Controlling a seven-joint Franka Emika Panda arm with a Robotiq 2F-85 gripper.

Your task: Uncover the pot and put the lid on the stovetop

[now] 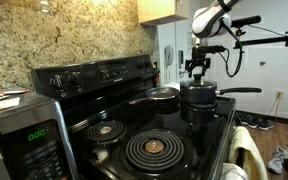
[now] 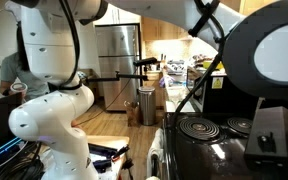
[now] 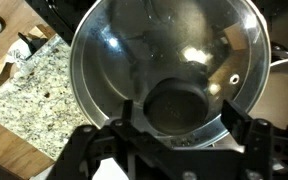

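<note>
The small black pot (image 1: pixel 198 102) stands on a back burner of the black stovetop (image 1: pixel 184 130), with its long handle (image 1: pixel 242 91) pointing right. The lid (image 1: pixel 198 87) sits on it. In the wrist view the lid (image 3: pixel 164 40) is see-through with a metal rim and a black central knob (image 3: pixel 179 103), and the pot's inside shows through it. My gripper (image 1: pixel 197 68) hangs just above the lid. In the wrist view the gripper (image 3: pixel 181 118) is open, with one finger on each side of the knob and a small gap at each.
A shallow frying pan (image 1: pixel 160 97) with a silvery rim sits beside the pot; its edge shows in the wrist view (image 3: pixel 286 85). Two left coil burners (image 1: pixel 154 150) are bare. A grey microwave (image 1: pixel 24 135) stands on the counter. A granite countertop (image 3: pixel 34 95) lies beside the stove.
</note>
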